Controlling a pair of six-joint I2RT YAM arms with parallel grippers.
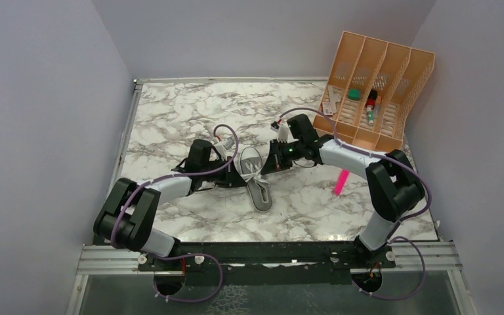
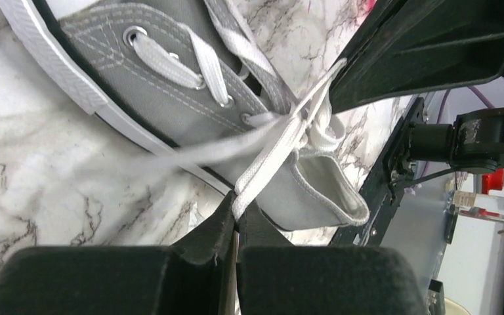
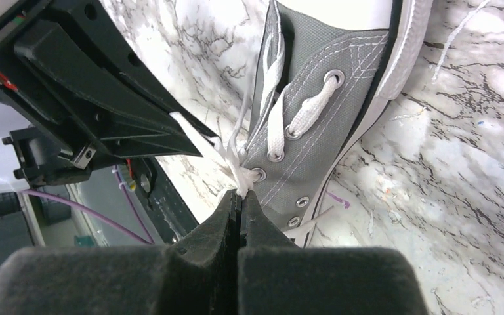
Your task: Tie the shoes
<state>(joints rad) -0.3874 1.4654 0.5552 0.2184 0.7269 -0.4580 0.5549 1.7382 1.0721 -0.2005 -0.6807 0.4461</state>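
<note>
Top external view: the grey sneaker (image 1: 256,178) lies on the marble table (image 1: 170,125), directly between the left gripper (image 1: 235,172) and the right gripper (image 1: 268,167). The two grippers close in on its laced middle from opposite sides, and the white laces (image 1: 257,176) bunch there. Whether the jaws are together cannot be told at this size. Well apart from the right gripper's jaws, a pink object (image 1: 341,182) lies on the table, and an orange divided organizer (image 1: 394,72) stands at the far right corner. Left wrist view: the left gripper (image 2: 236,222) has its jaws pressed together on a flat strand of the laces (image 2: 272,161). The strand runs taut from the tips up toward the eyelets. The sneaker (image 2: 184,98) lies just beyond the tips and to their left, its white sole rim (image 2: 59,62) on the marble. A second, blurred strand crosses in front of its side. The black body of the right gripper (image 2: 433,46) fills the space beyond and to the right of the jaws, with lace reaching its tip. Right wrist view: the right gripper (image 3: 239,200) has its jaws shut on the laces (image 3: 236,167) right at an eyelet. The sneaker (image 3: 328,125) extends beyond the tips and to their right, standing on its sole on the marble. Beyond and to the left of the jaws sits the black left gripper (image 3: 92,92), with a white strand at its tip.
</note>
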